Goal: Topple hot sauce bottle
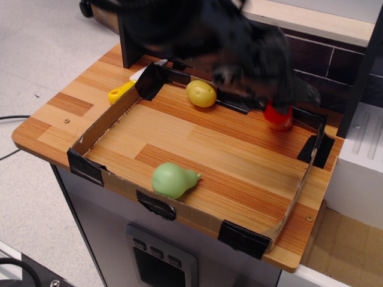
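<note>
The red hot sauce bottle (278, 117) is at the back right of the cardboard tray (102, 122), close to its rear wall. Only its red lower end with a bit of orange label shows. Its neck and cap are hidden inside my gripper (281, 95), which is smeared by motion blur right above it. The gripper still appears shut on the bottle's neck, with the bottle tilted. The blurred black arm reaches in from the upper left.
A yellow round fruit (201, 93) lies at the tray's back. A green pear (173, 179) lies near its front wall. A yellow-handled tool (121, 92) lies outside the tray's left corner. A dark brick wall stands behind, and a white box (359, 173) to the right.
</note>
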`<action>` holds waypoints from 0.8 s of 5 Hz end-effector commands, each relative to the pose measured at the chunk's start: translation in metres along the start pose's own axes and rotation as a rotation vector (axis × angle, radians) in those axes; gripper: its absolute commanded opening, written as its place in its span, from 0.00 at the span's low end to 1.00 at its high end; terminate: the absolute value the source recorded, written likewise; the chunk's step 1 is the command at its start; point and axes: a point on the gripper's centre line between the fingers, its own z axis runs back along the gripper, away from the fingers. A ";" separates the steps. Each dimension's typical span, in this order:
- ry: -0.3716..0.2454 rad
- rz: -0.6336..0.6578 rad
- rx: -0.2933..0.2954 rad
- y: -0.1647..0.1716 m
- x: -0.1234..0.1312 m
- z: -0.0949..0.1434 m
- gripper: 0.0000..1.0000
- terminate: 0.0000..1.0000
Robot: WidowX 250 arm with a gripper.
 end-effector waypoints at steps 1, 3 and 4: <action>0.120 0.024 0.050 0.001 -0.030 0.003 0.00 0.00; 0.252 0.220 0.009 -0.005 -0.045 -0.004 0.00 0.00; 0.292 0.240 0.013 -0.005 -0.041 -0.007 1.00 0.00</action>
